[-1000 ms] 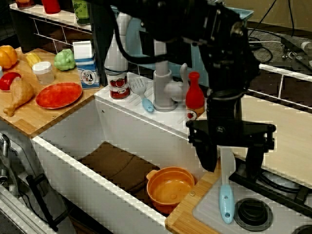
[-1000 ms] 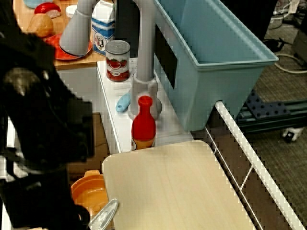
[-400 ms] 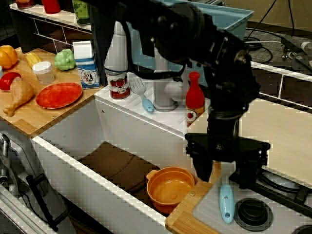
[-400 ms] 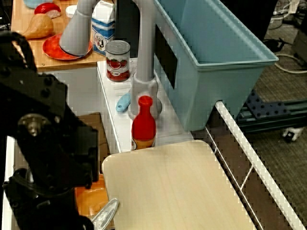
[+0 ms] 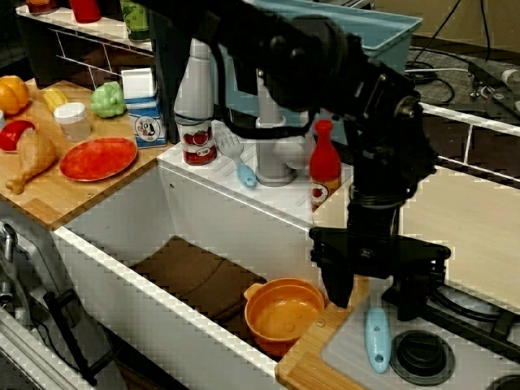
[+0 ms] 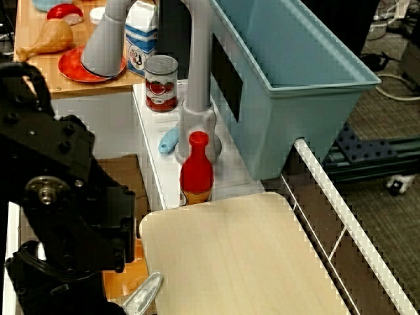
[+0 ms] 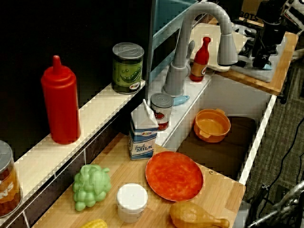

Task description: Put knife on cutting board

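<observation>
The knife is not yet on the cutting board. It lies on the grey stove surface at the near right of the tabletop, blue handle toward the near edge and pale blade pointing away toward the board. In the overhead view the blade tip sits just at the board's near left corner, beside it or barely overlapping; which one is hard to tell. The whole carry is left: gripping the knife, lifting it, moving it over the pale board and setting it down.

The claw is lowered over the knife with its two black fingers spread fairly wide, one on each side of the blade. A clear gap shows between the left finger and the blade, so it holds nothing. Whether the fingertips touch the grey surface cannot be told.

Just left of the knife, the orange pot sits down in the sink, and the red bottle stands at the board's far left corner.
</observation>
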{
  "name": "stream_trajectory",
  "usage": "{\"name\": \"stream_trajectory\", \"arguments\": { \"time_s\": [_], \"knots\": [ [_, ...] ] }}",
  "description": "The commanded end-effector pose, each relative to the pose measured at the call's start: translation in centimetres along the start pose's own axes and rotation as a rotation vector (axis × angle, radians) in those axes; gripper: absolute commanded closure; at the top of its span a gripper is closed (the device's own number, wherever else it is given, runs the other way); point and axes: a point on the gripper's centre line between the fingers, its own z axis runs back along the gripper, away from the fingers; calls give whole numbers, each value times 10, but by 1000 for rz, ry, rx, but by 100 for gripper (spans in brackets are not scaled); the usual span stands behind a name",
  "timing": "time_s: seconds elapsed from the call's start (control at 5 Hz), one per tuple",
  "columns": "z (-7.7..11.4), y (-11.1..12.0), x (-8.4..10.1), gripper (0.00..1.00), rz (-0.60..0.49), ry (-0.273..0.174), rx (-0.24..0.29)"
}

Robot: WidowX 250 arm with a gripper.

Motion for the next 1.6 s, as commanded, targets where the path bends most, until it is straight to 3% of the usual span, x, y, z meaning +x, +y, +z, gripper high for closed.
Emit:
{"name": "stream_trajectory", "arguments": {
  "time_s": [0.0,0.2,0.4,1.0,1.4],
  "knots": [
    [-6,-1,0,0,-13,15,-15],
    [-6,-2,2,0,-16,16,-9],
    [-6,-4,0,100,-17,5,3],
    [3,-11,1,100,-9,-10,27],
    [53,-13,2,100,-41,-68,123]
  ]
}}
